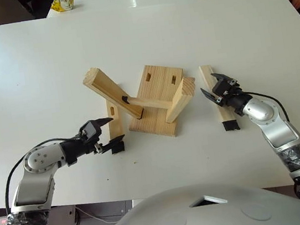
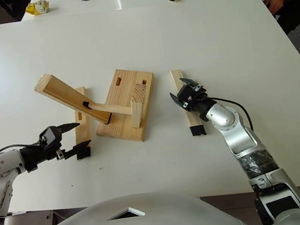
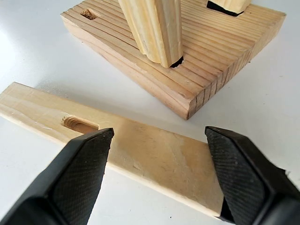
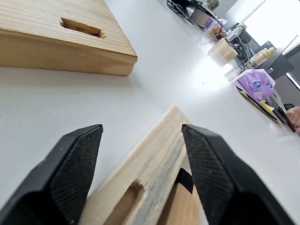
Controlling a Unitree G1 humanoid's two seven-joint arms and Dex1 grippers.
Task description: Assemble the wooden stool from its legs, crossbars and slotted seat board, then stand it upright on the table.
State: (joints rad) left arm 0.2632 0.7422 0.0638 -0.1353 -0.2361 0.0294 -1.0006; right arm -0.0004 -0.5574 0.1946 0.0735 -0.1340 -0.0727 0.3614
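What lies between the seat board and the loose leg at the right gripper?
Bare white tabletop only, between pale wooden seat board and loose wooden leg, per both eye views.

Head stereo pair: mounted high, facing forward and down, wide on the whole white table [image 1: 211, 31]. Both eyes share nearly all of it, with the seat board [image 1: 155, 92] mid-frame. Left wrist cam: very close, tilted down past the left gripper [image 3: 159, 133] onto the loose leg [image 3: 47, 112] at the board's 9 o'clock, board corner just behind. Right wrist cam: near table level, past the right gripper [image 4: 143, 127], looking along the other leg [image 4: 150, 164] at the board's 3 o'clock toward the purple pack [image 4: 255, 84] at far 1 o'clock. Head views share all of these.
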